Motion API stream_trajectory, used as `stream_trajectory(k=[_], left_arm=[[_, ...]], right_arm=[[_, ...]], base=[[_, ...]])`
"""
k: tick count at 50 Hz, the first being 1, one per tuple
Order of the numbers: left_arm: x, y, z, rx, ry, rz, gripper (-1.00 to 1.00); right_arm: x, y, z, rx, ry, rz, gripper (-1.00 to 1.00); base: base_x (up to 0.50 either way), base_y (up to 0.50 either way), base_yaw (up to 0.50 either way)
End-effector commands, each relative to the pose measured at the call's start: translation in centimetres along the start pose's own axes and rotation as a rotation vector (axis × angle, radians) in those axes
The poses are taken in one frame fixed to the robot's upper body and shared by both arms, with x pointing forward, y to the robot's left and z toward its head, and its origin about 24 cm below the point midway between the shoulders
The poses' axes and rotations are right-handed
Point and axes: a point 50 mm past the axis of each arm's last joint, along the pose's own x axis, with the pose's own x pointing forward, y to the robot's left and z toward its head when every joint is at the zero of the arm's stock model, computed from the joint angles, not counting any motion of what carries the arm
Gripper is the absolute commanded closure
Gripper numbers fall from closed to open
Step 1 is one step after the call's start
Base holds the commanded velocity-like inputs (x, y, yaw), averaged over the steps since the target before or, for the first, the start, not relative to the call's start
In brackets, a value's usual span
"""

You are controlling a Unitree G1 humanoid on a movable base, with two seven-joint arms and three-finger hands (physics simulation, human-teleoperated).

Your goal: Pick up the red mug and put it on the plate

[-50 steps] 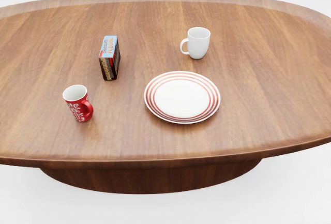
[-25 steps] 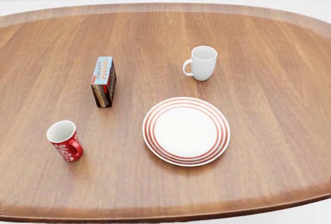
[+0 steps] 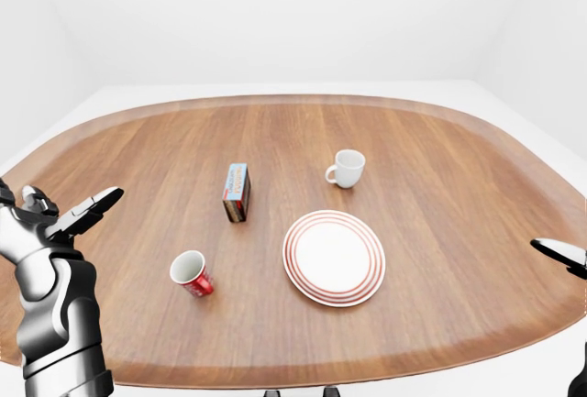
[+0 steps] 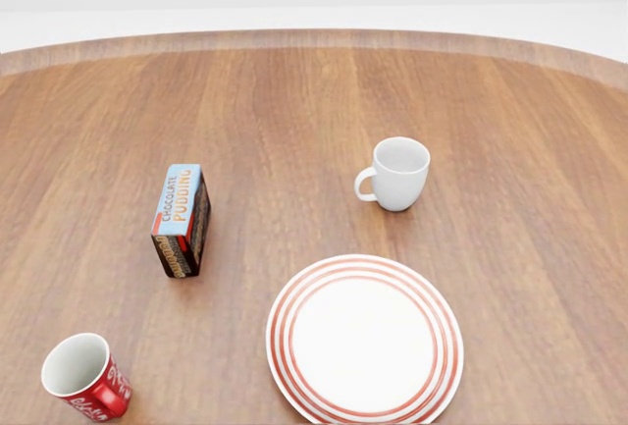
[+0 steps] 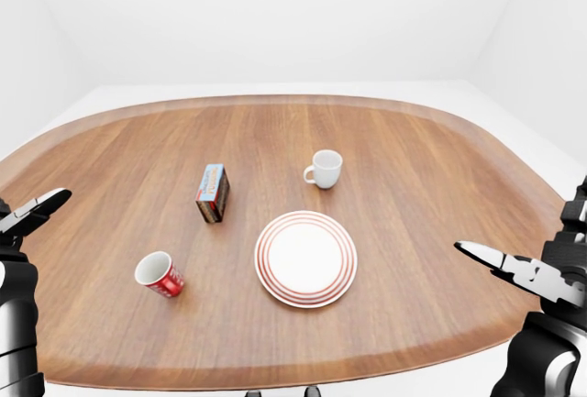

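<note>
The red mug [image 4: 86,378] stands on the wooden surface [image 3: 440,168] left of the striped plate [image 4: 365,342], apart from it, while the left hand [image 3: 57,216] and right hand [image 5: 523,276] hover wide open, holding nothing.

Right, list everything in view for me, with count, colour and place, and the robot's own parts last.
table: one, brown wood, oval, fills all views.
red mug: one, red with white pattern, upright, left-eye view lower left.
plate: one, white with red rings, right of the red mug, nothing on it.
white mug: one, white, above the plate.
pudding box: one, blue top and dark sides, left of the white mug.
left hand: one, grey, open, left edge.
right hand: one, open, right edge.
</note>
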Motion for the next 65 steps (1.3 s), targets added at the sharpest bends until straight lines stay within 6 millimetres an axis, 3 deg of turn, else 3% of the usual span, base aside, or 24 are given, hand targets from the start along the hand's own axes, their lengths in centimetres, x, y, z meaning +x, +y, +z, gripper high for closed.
stream_trajectory(k=[1,7,21,50,65], left_arm=[[0.0,0.0,0.0,-0.004,-0.001,0.001,-1.00],[0.0,0.0,-0.2,-0.002,0.006,0.001,-1.00],[0.0,-0.1,-0.4,0.002,0.013,0.001,-1.00],[-0.1,-0.2,-0.2,0.001,0.008,-0.002,-1.00],[0.0,-0.2,-0.2,0.001,0.008,-0.002,-1.00]], right_arm=[[0.1,-0.1,0.2,0.000,-0.008,0.001,-1.00],[-0.2,0.3,-0.9,-0.040,0.037,0.022,-1.00],[0.0,0.4,-0.4,-0.036,0.014,0.025,-1.00],[-0.1,0.7,-1.4,-0.043,0.056,0.044,-1.00],[-0.1,0.7,-1.1,-0.043,0.040,0.042,-1.00]], base=[[0.50,0.00,0.00],[0.16,0.00,0.00],[-0.05,0.00,0.00],[0.17,0.44,0.00],[0.12,0.39,0.00]])
